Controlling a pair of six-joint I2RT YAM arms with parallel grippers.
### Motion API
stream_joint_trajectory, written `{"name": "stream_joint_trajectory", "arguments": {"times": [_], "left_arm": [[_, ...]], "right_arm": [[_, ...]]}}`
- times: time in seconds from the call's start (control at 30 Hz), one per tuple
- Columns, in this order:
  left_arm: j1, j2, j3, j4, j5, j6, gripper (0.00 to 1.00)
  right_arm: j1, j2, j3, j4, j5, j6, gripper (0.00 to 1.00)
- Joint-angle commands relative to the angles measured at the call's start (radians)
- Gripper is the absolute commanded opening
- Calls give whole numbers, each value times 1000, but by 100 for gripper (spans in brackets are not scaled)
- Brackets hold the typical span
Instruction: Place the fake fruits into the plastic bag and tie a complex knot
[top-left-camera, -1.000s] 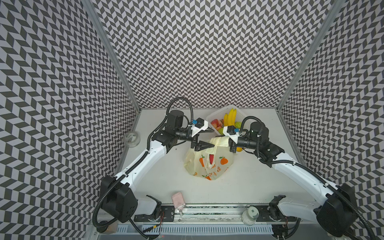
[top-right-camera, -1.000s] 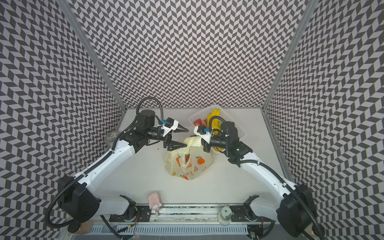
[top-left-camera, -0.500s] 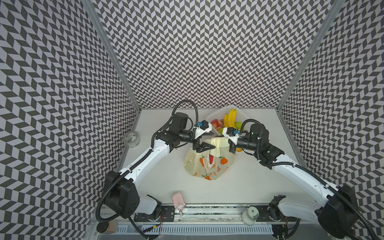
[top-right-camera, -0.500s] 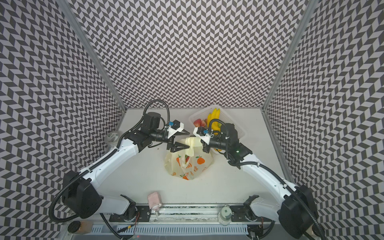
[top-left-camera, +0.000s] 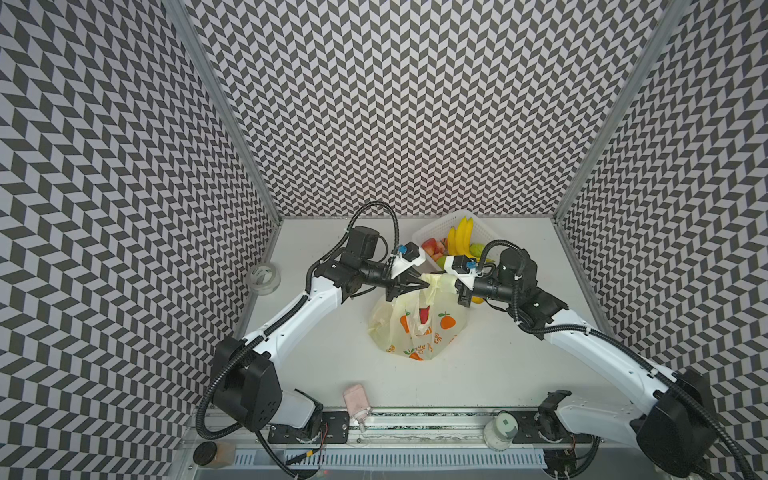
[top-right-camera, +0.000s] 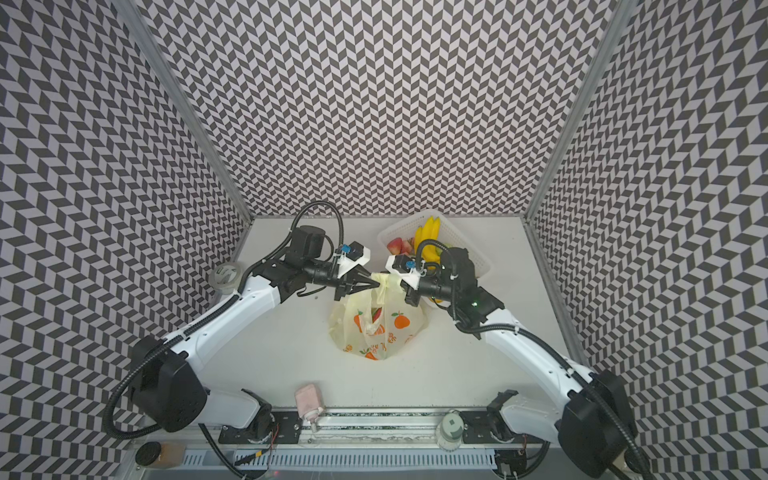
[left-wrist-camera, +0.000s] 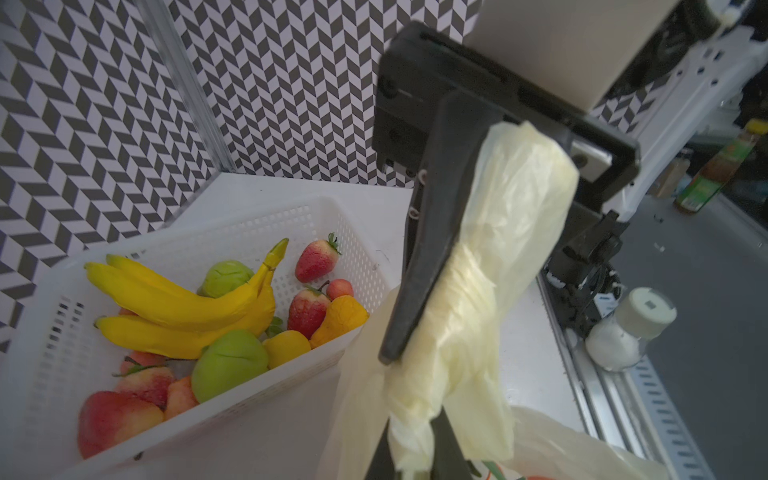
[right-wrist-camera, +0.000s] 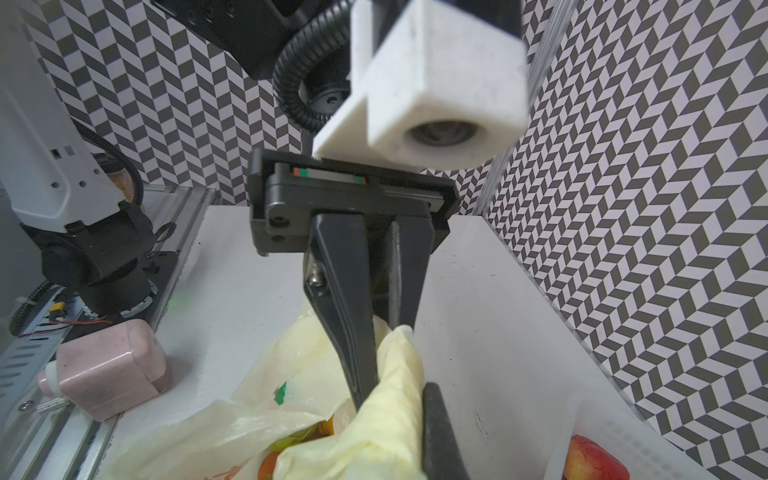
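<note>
The plastic bag (top-left-camera: 415, 332) (top-right-camera: 374, 328) sits mid-table with fake fruits inside; a red one (top-left-camera: 424, 313) shows through its mouth. One handle strip (left-wrist-camera: 490, 257) (right-wrist-camera: 395, 399) is lifted and stretched between both grippers. My left gripper (top-left-camera: 424, 285) (top-right-camera: 376, 284) (left-wrist-camera: 413, 453) is shut on the strip's end. My right gripper (top-left-camera: 449, 282) (top-right-camera: 400, 283) (right-wrist-camera: 411, 415) faces it, shut on the same strip, which drapes over its fingers (left-wrist-camera: 432, 249). More fake fruits, among them bananas (left-wrist-camera: 178, 299) (top-left-camera: 457, 239), strawberries and green ones, lie in the white basket (left-wrist-camera: 257, 224). No knot shows.
The white basket (top-left-camera: 482, 232) stands at the back right, close behind my right arm. A tape roll (top-left-camera: 262, 277) lies at the left wall. A pink item (top-left-camera: 356, 398) and a white-lidded jar (top-left-camera: 503, 428) sit at the front edge.
My left gripper moved right to the raised handle strip and closed on its end; it stood open before. The right gripper kept its hold and barely shifted.
</note>
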Motion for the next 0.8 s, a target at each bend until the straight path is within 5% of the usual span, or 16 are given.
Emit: {"name": "stream_joint_trajectory", "arguments": {"times": [0.0,0.17,0.57,0.77], "left_arm": [[-5,4,35,-41,6,41,0],[-5,-31,22,-37,-35,77,0],[-11,-55,-4,-11,-77,163,0],[-18,-56,-8,4,-114,185,0]], "right_arm": [[6,-38,10,16,36,-21,0],[2,-87,43,-184,152,-18,7],[-71,-158,232,-689,72,-1,78],[-75,-136,337,-741,-4,43,94]]}}
